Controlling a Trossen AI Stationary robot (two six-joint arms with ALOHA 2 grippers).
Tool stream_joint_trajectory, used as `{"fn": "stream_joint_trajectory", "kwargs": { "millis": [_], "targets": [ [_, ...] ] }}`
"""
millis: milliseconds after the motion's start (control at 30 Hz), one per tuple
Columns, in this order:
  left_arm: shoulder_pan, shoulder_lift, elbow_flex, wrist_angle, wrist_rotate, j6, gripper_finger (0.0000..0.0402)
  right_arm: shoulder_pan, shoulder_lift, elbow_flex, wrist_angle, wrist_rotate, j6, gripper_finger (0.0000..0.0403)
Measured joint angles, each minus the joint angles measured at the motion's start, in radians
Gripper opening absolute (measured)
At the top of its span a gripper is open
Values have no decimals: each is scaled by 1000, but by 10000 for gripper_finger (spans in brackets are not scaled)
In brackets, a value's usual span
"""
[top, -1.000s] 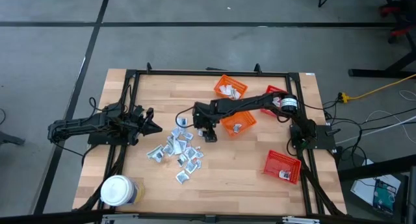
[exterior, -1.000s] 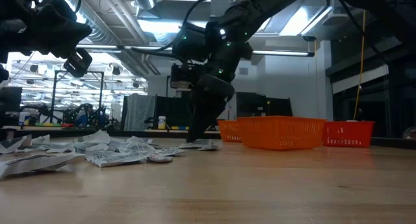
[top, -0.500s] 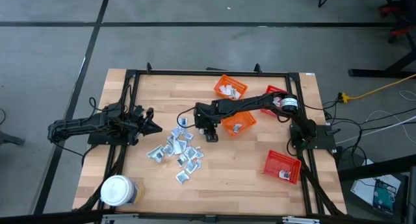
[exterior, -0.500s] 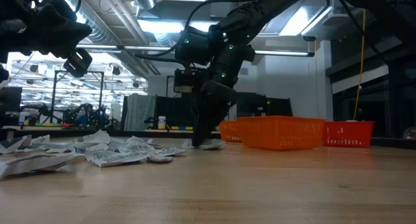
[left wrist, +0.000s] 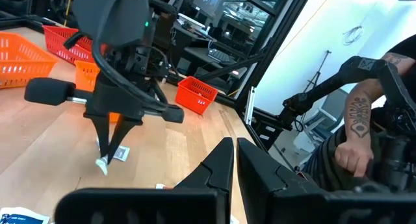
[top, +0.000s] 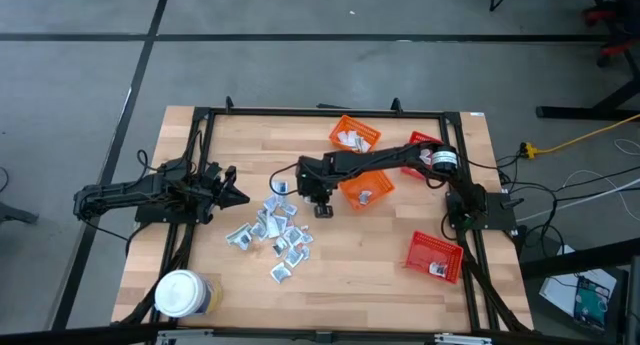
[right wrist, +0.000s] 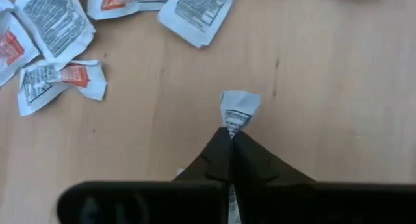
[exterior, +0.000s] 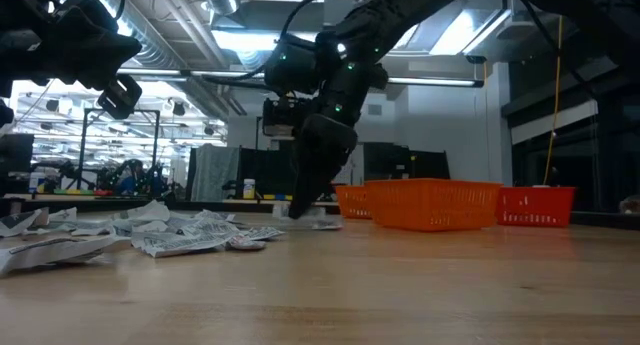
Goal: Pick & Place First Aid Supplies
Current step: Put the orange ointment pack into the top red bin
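1. The right gripper (top: 322,207) is closed on 1 small sachet (right wrist: 238,112) — the packet is pinched between the 2 fingertips, just beside the orange basket (top: 365,188) at the middle of the table (top: 370,265).
2. The left gripper (top: 238,196) is seen closed and empty, held near the table's left edge.
3. Some sachets are already placed: white packets are visible in the far orange basket (top: 355,136), and 1 in the red basket (top: 435,256).
4. Much is left — a pile of sachets (top: 270,232) is spread on the wood between the 2 arms.
5. It is judged that the held sachet is to be carried to a basket next.
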Motion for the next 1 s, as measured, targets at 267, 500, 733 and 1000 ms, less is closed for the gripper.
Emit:
{"fn": "stream_joint_trajectory", "kwargs": {
  "millis": [267,500,733,1000],
  "targets": [
    [0,0,0,0,0,0,15,-12,0,116,-90,-4,11,18],
    [0,0,0,0,0,0,15,-67,0,276,-130,-107,101,11],
    [0,0,0,0,0,0,15,-155,0,466,-332,-139,161,13],
    [0,0,0,0,0,0,15,-253,-2,615,-477,-138,168,14]
  ]
}}
